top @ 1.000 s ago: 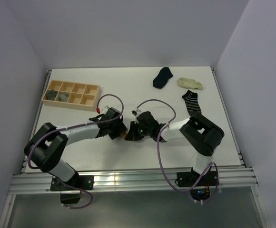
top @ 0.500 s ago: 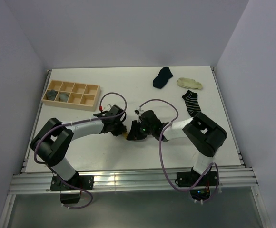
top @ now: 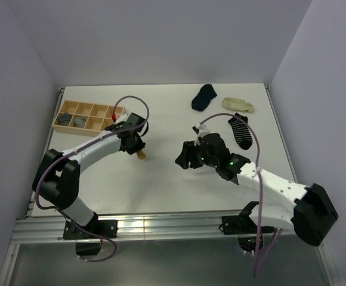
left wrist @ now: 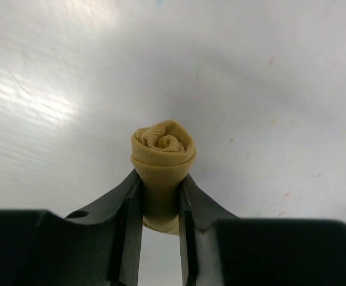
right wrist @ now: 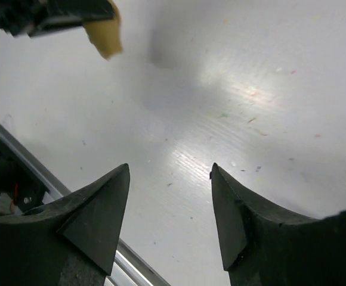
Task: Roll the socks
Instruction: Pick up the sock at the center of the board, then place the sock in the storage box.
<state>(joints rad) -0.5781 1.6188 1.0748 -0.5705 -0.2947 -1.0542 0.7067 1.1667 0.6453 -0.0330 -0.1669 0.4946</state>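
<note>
You've got the tray (top: 95,105) far left, w/ two rolled socks (top: 79,121) in its near-row left slots. Three loose socks (top: 238,105) lie far right. The held sock (left wrist: 163,149) sits btwn the left gripper (left wrist: 161,182) fingers, left of centre. The right gripper (right wrist: 170,173) is to its right, apart.

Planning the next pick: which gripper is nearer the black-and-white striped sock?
Right. The right gripper hangs open left of the striped sock; the left gripper is farther left, holding the rolled yellow sock.
</note>
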